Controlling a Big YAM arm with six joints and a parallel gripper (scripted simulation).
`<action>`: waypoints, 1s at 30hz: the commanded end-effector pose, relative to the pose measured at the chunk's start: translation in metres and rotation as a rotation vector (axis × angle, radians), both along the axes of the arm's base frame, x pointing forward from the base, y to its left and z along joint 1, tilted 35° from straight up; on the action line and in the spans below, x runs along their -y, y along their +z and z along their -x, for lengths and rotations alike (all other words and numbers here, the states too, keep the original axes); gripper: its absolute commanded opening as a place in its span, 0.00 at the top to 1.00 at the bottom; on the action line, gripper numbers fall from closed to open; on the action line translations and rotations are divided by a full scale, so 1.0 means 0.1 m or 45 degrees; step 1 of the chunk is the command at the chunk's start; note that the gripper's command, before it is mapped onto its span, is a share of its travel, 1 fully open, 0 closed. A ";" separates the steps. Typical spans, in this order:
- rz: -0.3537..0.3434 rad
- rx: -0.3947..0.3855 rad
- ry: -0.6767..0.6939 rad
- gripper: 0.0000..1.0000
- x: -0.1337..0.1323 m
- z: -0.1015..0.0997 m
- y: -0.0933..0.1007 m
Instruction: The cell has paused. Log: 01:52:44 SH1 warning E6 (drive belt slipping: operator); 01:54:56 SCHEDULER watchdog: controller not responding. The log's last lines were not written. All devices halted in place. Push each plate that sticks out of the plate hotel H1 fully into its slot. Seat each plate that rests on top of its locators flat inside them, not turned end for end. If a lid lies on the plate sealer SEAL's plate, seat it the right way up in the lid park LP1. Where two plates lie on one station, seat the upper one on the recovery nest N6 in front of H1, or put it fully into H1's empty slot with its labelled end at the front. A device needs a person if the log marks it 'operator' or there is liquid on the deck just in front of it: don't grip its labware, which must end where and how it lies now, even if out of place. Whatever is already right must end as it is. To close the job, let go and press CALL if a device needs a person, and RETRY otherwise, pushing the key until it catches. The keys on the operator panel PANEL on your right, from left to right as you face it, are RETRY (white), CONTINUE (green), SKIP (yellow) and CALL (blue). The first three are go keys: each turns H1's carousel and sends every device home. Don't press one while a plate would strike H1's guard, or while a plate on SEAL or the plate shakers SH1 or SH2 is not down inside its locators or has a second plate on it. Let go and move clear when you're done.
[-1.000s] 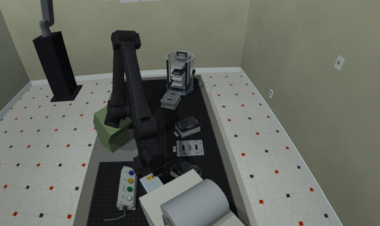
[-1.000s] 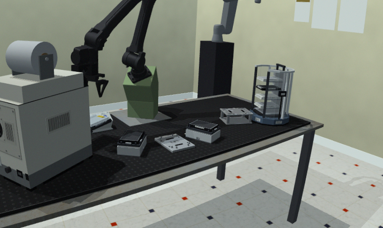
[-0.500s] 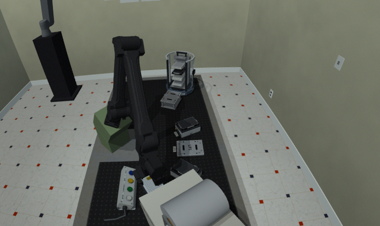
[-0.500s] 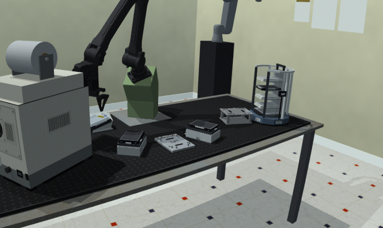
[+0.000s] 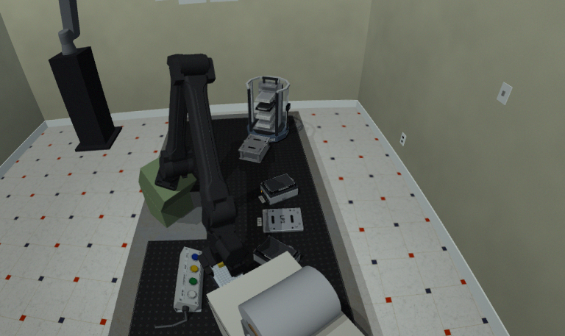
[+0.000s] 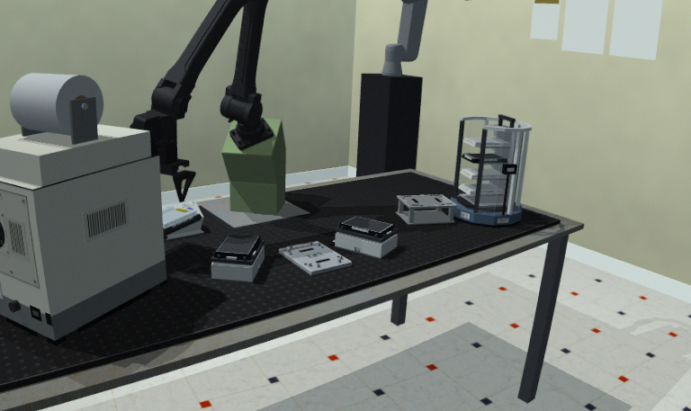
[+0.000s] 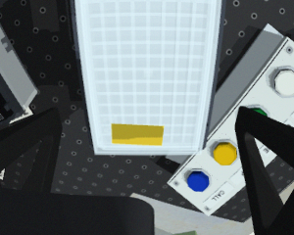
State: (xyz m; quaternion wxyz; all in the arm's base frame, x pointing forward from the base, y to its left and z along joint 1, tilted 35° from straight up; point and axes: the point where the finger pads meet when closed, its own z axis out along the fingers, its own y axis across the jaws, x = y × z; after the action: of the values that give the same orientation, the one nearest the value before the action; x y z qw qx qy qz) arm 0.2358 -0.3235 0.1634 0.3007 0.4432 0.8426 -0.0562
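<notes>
Gripper point(image 7: 150, 176): fingers spread wide, nothing held, suspended above a white gridded plate point(image 7: 149, 69) with a yellow label. Plate is located on the sealer's tray, just beside the operator panel point(image 7: 252, 127). Blue key point(image 7: 197, 180) is seen near one fingertip.

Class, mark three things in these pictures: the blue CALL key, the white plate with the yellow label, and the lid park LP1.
blue CALL key point(image 7: 197, 180), wrist view, on the key's cap.
white plate with the yellow label point(image 7: 147, 59), wrist view, on its well grid.
lid park LP1 point(image 5: 283, 220), top view, on its flat top.
</notes>
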 end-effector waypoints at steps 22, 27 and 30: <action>-0.023 -0.004 -0.003 0.00 0.07 -0.16 -0.34; -0.023 -0.004 -0.005 0.00 0.09 -0.18 -0.40; -0.023 -0.004 -0.003 0.00 0.10 -0.21 -0.43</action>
State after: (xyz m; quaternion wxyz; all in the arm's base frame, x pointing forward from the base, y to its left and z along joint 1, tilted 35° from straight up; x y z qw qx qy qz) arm 0.2509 -0.3349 0.1342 0.3013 0.4431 0.8424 -0.0566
